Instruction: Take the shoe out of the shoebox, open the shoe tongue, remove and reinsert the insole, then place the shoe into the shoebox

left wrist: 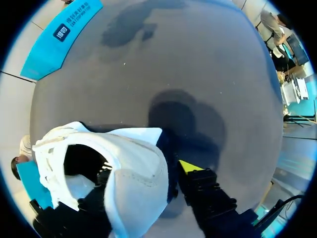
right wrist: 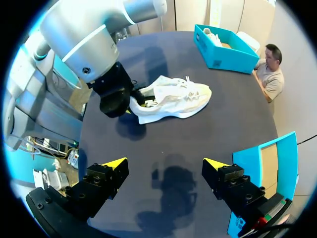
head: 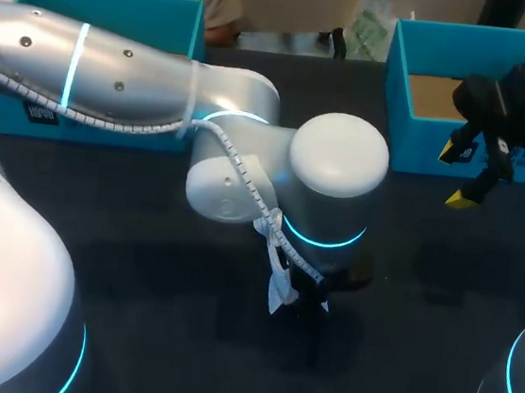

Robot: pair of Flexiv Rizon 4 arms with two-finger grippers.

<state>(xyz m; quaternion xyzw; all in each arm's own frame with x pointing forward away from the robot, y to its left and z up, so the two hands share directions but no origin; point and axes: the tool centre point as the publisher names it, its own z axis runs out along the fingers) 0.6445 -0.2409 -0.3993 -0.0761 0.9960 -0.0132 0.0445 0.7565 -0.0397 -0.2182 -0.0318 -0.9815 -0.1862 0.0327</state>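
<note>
A white shoe (right wrist: pixel 173 99) stands upright on the dark table (right wrist: pixel 188 134), and the head view hides most of it under my left arm. My left gripper (left wrist: pixel 147 171) is at the heel (left wrist: pixel 133 178). One finger is inside the shoe's opening, and the yellow-tipped finger (left wrist: pixel 190 166) is outside, a thin dark gap away from the heel wall, so the gripper is open. In the right wrist view the left gripper (right wrist: pixel 136 101) shows at the shoe's heel end. My right gripper (right wrist: pixel 166 166) hangs wide open above bare table, empty, near the right-hand box (head: pixel 410 147).
A teal shoebox (head: pixel 104 8) stands at the table's back left and holds another white shoe (right wrist: pixel 212 34). The second teal box (right wrist: pixel 262 163) stands at the back right, beside my right gripper (head: pixel 456 176), with a brown cardboard floor. My left arm (head: pixel 248 157) spans the middle.
</note>
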